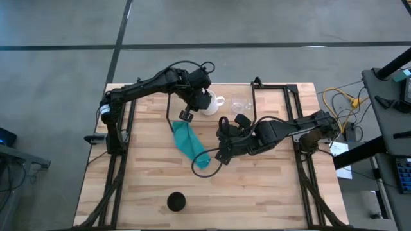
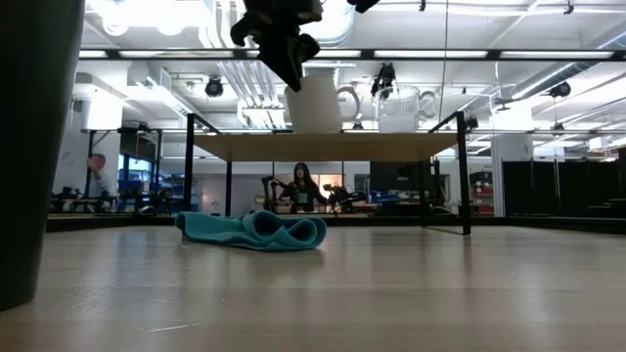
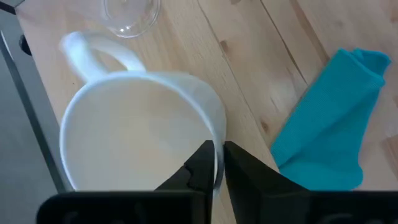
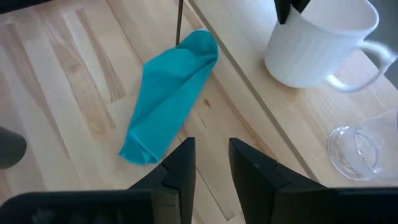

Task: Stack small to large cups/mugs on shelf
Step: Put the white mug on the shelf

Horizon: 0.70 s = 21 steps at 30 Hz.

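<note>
The white handled mug (image 1: 209, 102) stands on the shelf (image 2: 323, 147), with the small clear glass cup (image 1: 241, 104) beside its handle, also on the shelf. My left gripper (image 1: 200, 96) comes down onto the mug and is shut on its rim. The black cup (image 1: 176, 201) stands on the table near the near edge and looms large as the black cup (image 2: 29, 147) in the low view. My right gripper (image 4: 211, 163) is open and hovers over the table's middle, beside the teal cloth (image 1: 190, 144), touching nothing. My left gripper pinches the mug's rim (image 3: 216, 149) on the side roughly opposite the handle (image 3: 93, 53), one finger inside the mug and one outside. The fingers (image 4: 289, 9) come from above, pointing down. The mug is upright, its base on the shelf board.
The teal cloth (image 4: 168, 99) lies crumpled on the table in front of the shelf, below its near edge. Thin black shelf legs (image 2: 460, 176) stand at the shelf's corners. Bare tabletop (image 1: 257, 192) lies toward the near edge. People show in the room beyond the table.
</note>
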Motion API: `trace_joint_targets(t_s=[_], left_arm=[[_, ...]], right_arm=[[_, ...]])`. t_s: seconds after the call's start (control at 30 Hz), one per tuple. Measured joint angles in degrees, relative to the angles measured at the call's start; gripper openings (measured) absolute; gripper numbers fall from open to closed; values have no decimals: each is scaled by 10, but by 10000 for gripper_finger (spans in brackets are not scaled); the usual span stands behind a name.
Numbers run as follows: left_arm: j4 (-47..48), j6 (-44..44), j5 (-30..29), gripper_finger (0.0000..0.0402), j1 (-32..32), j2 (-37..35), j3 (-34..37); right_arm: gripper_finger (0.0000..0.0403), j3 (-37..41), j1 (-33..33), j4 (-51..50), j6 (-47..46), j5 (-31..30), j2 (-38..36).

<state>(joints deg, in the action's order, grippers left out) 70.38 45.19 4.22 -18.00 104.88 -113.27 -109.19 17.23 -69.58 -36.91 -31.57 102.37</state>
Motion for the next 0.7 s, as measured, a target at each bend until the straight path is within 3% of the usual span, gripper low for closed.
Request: trace_joint_targets(t_s=[0.23, 0.5, 0.7], left_arm=[[-8, 0, 0, 51, 0, 0, 0], [-49, 0, -1, 52, 0, 0, 0], [-35, -48, -1, 52, 1, 0, 0]], right_arm=[[91, 0, 0, 0, -2, 0, 0], [91, 0, 0, 1, -2, 0, 0], [91, 0, 0, 1, -2, 1, 0]])
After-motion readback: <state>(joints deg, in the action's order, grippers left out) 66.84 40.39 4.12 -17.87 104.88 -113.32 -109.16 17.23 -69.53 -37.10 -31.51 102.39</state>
